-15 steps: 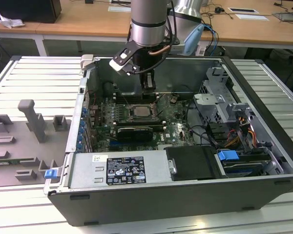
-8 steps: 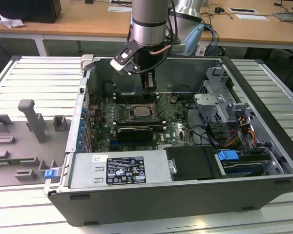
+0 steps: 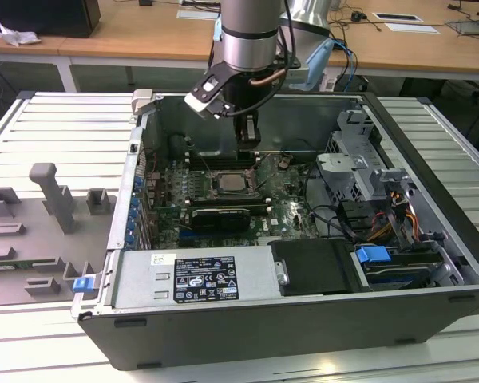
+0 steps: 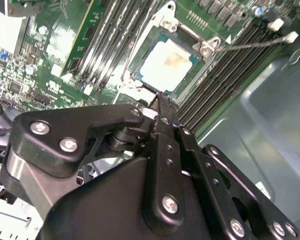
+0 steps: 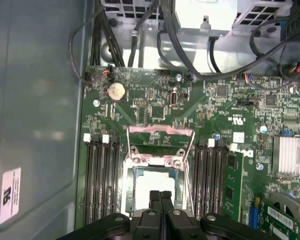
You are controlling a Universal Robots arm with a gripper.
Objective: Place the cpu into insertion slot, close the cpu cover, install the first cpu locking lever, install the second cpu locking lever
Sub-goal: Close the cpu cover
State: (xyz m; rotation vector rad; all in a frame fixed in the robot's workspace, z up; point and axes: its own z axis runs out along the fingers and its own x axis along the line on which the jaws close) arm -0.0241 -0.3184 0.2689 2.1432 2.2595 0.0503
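First wrist view: the gripper (image 5: pixel 161 196), jaws pressed together, hangs close over one edge of the cpu (image 5: pixel 152 186). The cpu lies seated in the insertion slot (image 5: pixel 138 175) amid the green motherboard (image 5: pixel 155 100). The cpu cover (image 5: pixel 161 131) stands open, hinged back beyond the socket.

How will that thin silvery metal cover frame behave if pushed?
The thin silvery metal cover frame stands open beside the pale square chip, so it probably swings on its socket end rather than slides. Its narrow rails look light, possibly bendable.
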